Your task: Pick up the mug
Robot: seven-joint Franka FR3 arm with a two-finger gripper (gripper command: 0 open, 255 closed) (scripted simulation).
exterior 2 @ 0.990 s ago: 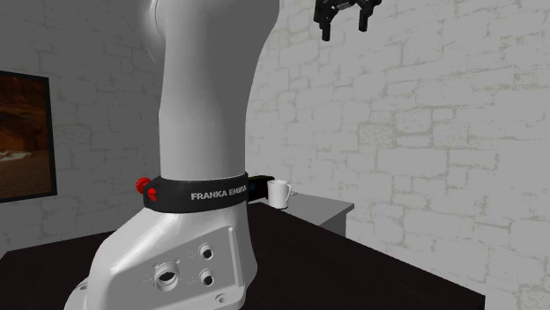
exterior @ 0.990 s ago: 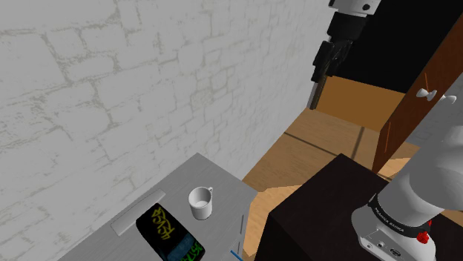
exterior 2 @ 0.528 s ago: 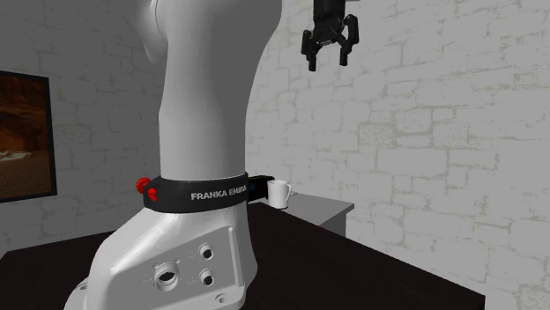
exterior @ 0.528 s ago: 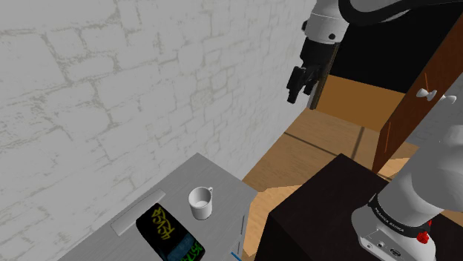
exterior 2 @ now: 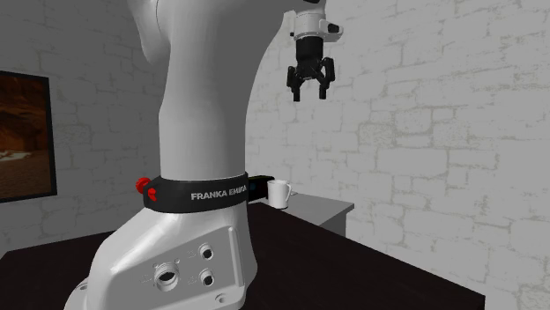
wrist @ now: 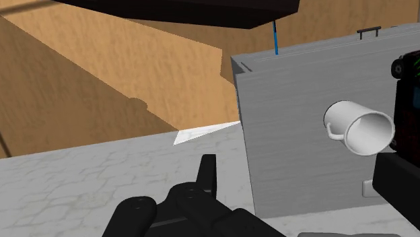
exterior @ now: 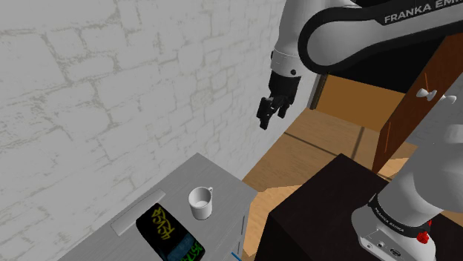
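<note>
the task is sitting at its very start, and nothing is being held. the white mug [exterior: 200, 202] is standing upright on the grey table [exterior: 214, 173], mouth up, with its handle pointing toward the shoulder view's right. it is resting just beside a dark box with yellow-green lettering [exterior: 169, 234].

the gripper [exterior: 271, 116] is hanging high in the air in front of the pale brick wall [exterior: 89, 89], well above the mug and well apart from it, pointing downward. its fingers [wrist: 208, 176] are standing wide apart with nothing between them. in the wrist view the mug is showing close to one finger rather than centred between the two, so by my judgement the hand is not yet lining up with it.

nearly everything is remaining — bringing the hand down over the table, centring the open fingers on the mug's wall or handle, closing, and lifting clear. the box is lying close to the mug, so the descent is probably calling for some care on that side. the dark stand [exterior: 326, 200] is sitting by the table's edge, near the arm's likely path.
</note>
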